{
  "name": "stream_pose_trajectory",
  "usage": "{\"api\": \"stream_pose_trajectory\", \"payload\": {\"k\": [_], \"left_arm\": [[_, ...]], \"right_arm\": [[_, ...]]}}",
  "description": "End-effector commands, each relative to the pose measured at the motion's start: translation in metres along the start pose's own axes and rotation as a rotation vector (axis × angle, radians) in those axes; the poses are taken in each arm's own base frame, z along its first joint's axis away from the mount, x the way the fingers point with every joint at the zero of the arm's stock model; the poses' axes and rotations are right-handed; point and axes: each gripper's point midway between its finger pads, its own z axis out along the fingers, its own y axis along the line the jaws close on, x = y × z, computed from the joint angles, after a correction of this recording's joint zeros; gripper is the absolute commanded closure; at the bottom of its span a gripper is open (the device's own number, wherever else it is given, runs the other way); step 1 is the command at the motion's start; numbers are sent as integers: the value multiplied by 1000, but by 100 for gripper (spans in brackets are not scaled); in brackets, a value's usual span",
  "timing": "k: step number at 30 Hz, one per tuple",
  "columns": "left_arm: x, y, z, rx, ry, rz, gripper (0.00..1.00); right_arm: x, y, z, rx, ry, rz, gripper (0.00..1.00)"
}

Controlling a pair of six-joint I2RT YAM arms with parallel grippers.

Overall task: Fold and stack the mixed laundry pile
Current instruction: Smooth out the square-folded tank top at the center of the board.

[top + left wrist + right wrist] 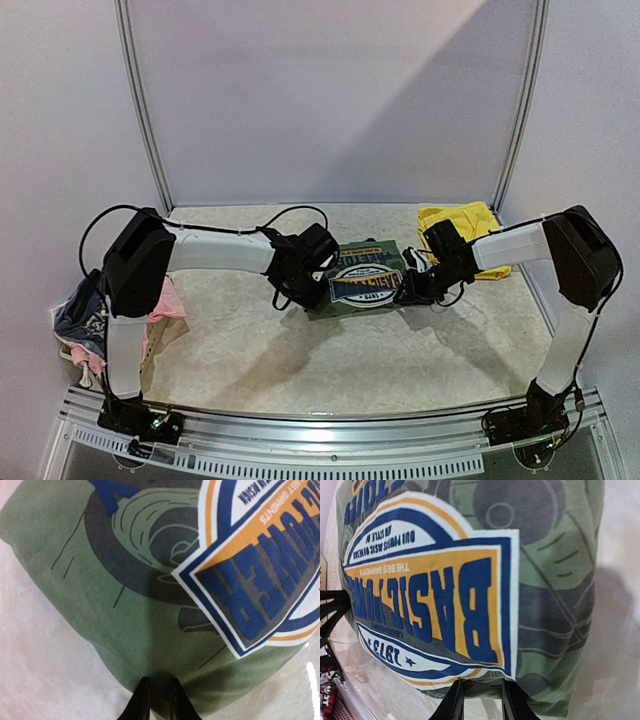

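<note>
The olive-green top (352,253) with a blue, orange and white badge print lies folded flat at the table's middle. My left gripper (316,294) is at its left edge. In the left wrist view (159,687) the jaws are nearly closed, with the green cloth (100,590) pinched between them. My right gripper (406,292) is at its right edge. In the right wrist view (482,689) the jaws stand apart at the hem of the top (555,580), with table showing between them. The yellow shorts (462,224) lie at the back right. The pink piece (168,301) and blue-grey piece (80,312) lie at the left edge.
The pale basket (62,345) sits off the table's left edge under the pile. A white backdrop with two metal poles (145,110) closes the back. The table's metal front rail (330,425) runs between the arm bases.
</note>
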Motion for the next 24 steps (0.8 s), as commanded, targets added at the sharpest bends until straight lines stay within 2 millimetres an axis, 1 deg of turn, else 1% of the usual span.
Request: {"api": "stream_pose_trajectory", "payload": {"k": [1, 3, 5, 8, 10, 12, 15, 17, 19, 20, 21, 22, 23, 24], "left_arm": [[12, 7, 9, -37, 29, 36, 86], [16, 13, 13, -55, 36, 39, 86], [19, 22, 15, -79, 44, 36, 87], [27, 44, 14, -138, 52, 36, 87], [29, 57, 9, -163, 50, 32, 87], [26, 66, 0, -179, 35, 26, 87], [15, 75, -20, -194, 0, 25, 86], [0, 77, -37, -191, -34, 20, 85], [-20, 74, -56, -157, -85, 11, 83], [-30, 72, -64, -131, -106, 4, 81], [-40, 71, -71, -104, -125, -3, 80], [-47, 71, -74, -87, -129, -7, 79], [-54, 72, -77, -73, -134, -12, 79], [-61, 74, -79, -61, -135, -14, 79]], "right_arm": [[7, -25, 13, 75, 20, 31, 73], [15, -26, 15, 74, 39, 36, 73], [24, -19, 14, 61, 55, 24, 73], [27, 12, -1, 19, 42, -39, 72], [23, 35, -16, -15, 19, -80, 70], [15, 50, -30, -43, -18, -95, 68], [-6, 66, -54, -63, -98, -110, 62], [-20, 80, -65, -88, -141, -133, 61], [-36, 92, -72, -116, -164, -153, 61], [-47, 99, -73, -135, -172, -160, 61], [-54, 102, -71, -146, -173, -162, 61], [-63, 105, -71, -158, -181, -163, 62], [-70, 102, -63, -159, -170, -151, 62], [-77, 102, -61, -162, -169, -143, 63]]}}
